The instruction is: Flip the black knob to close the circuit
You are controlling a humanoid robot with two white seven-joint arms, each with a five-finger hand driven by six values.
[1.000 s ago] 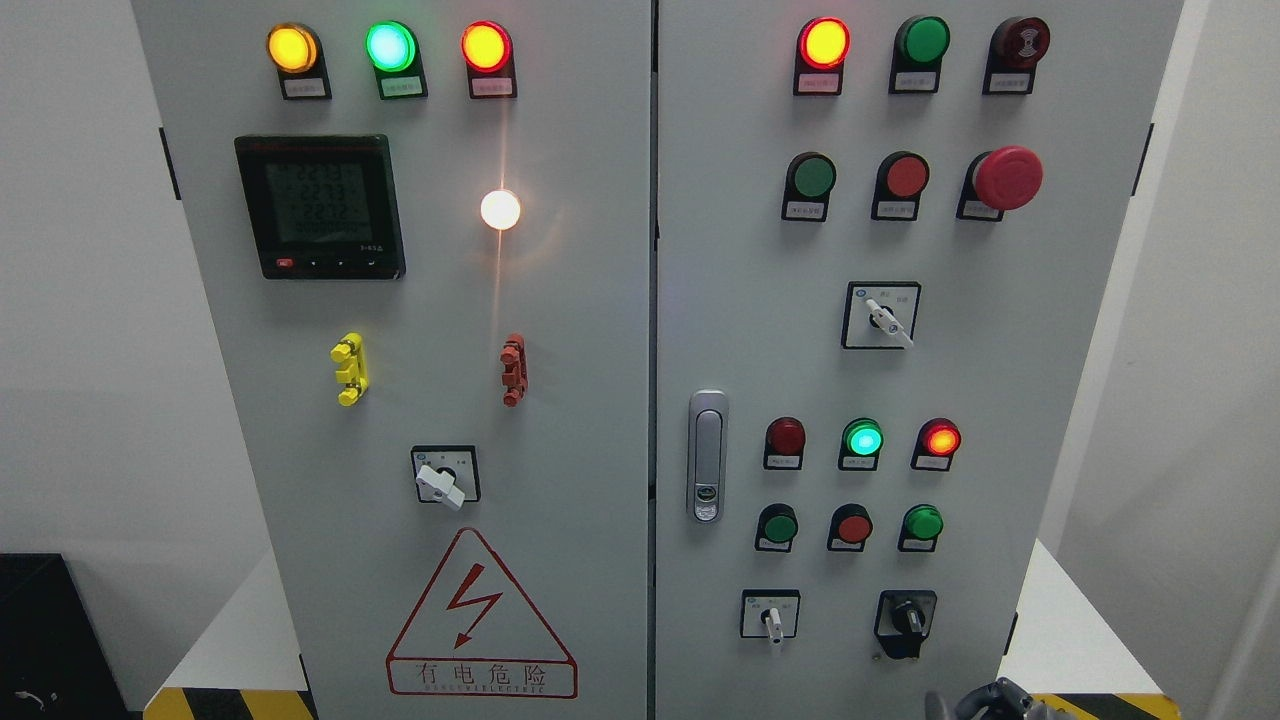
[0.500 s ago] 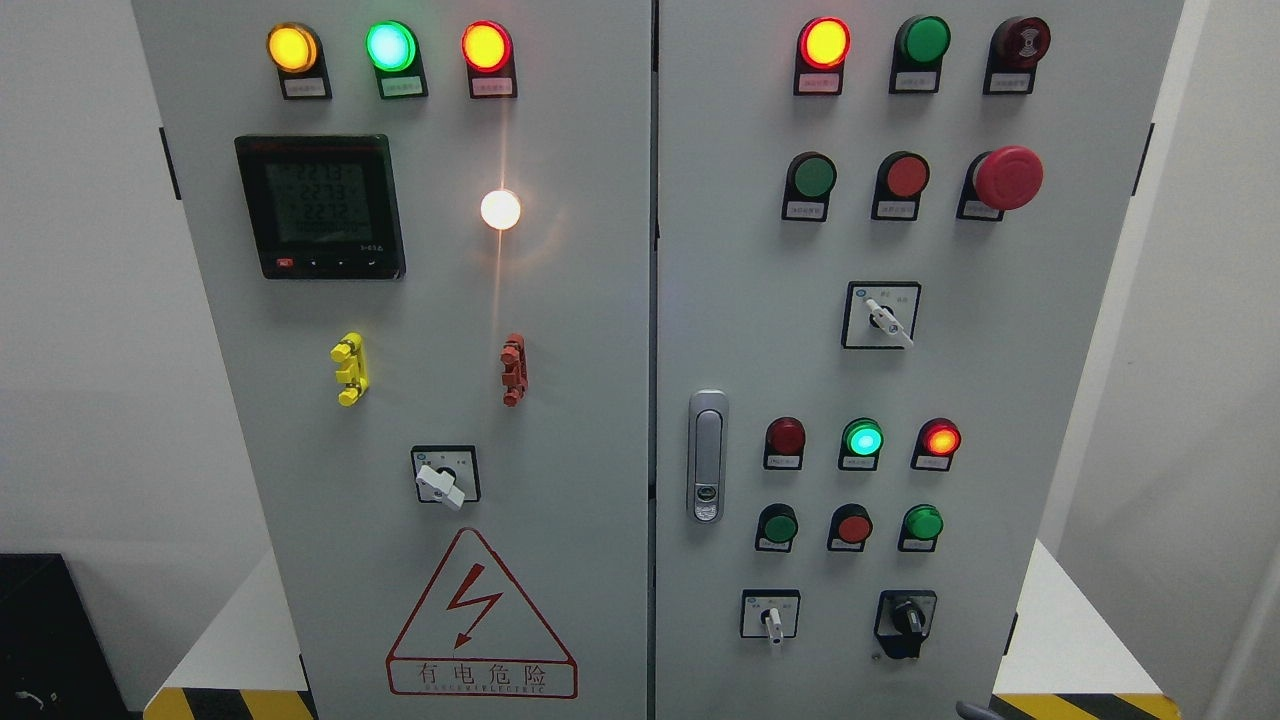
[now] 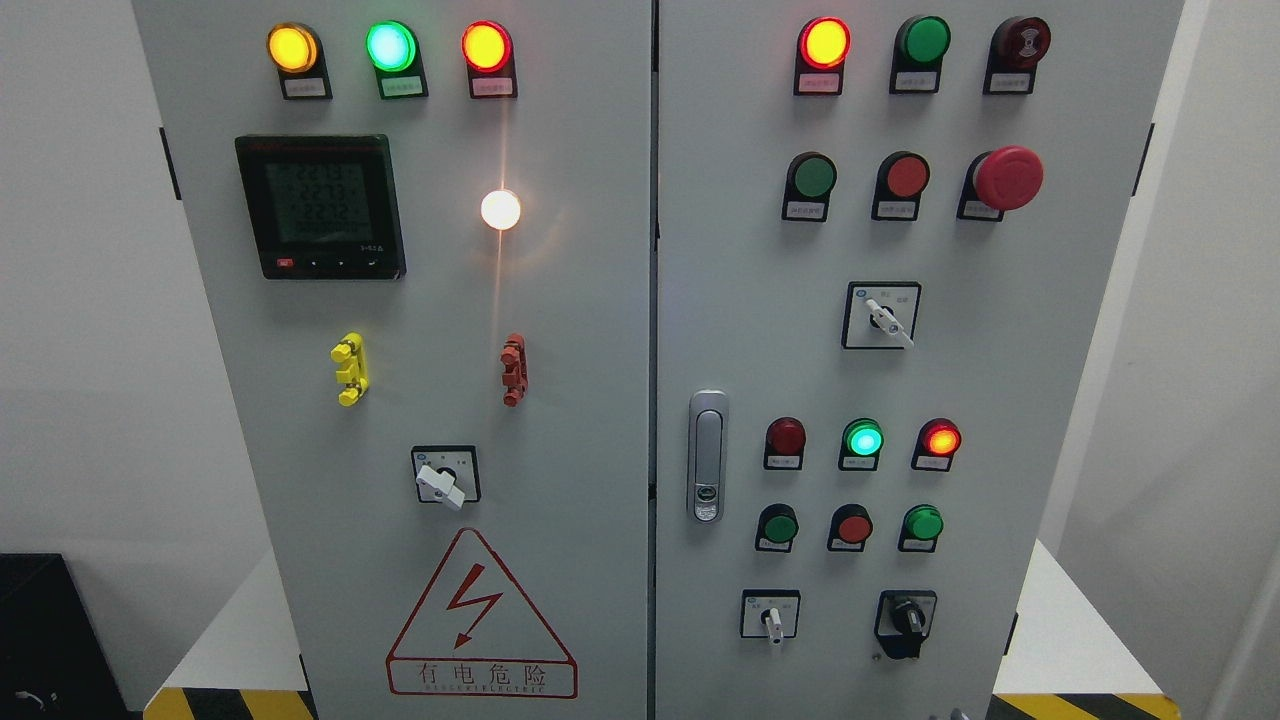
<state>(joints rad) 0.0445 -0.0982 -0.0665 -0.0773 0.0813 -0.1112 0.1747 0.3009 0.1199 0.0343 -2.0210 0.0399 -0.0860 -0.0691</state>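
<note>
The black knob (image 3: 909, 618) sits in a black housing at the lower right of the grey cabinet's right door (image 3: 1000, 400). Its handle stands near upright, tilted slightly. Nothing touches it. Only a tiny grey sliver of my right hand (image 3: 950, 715) shows at the bottom edge, below and a little right of the knob. My left hand is out of view.
A white-handled selector (image 3: 771, 620) sits left of the black knob, with another (image 3: 886, 320) higher up and one on the left door (image 3: 443, 482). Push buttons and lit lamps fill the right door. A red mushroom stop button (image 3: 1007, 177) juts out. A door latch (image 3: 707, 455) is near the seam.
My right hand has dropped from the lower right corner almost out of the picture. The knob and the lamps look the same.
</note>
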